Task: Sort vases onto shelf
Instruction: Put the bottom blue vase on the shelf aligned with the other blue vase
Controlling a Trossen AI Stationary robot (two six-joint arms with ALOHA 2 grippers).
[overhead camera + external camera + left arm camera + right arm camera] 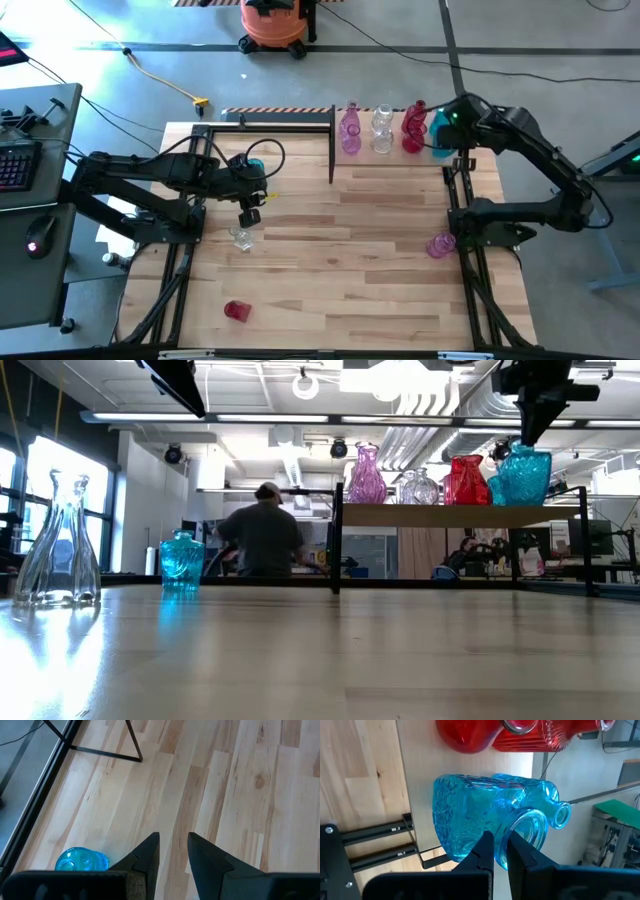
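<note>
Your right hand, pinched on the teal vase's rim, is placing it on the shelf; release next. Left hand waits apart.

Grey concrete floor around the table, cables trailing across it. Orange shop vacuum beyond the table's far edge; desk with keyboard off to one side. Low view: bright windows, white ceiling ducts, a person seated with back turned.
</note>
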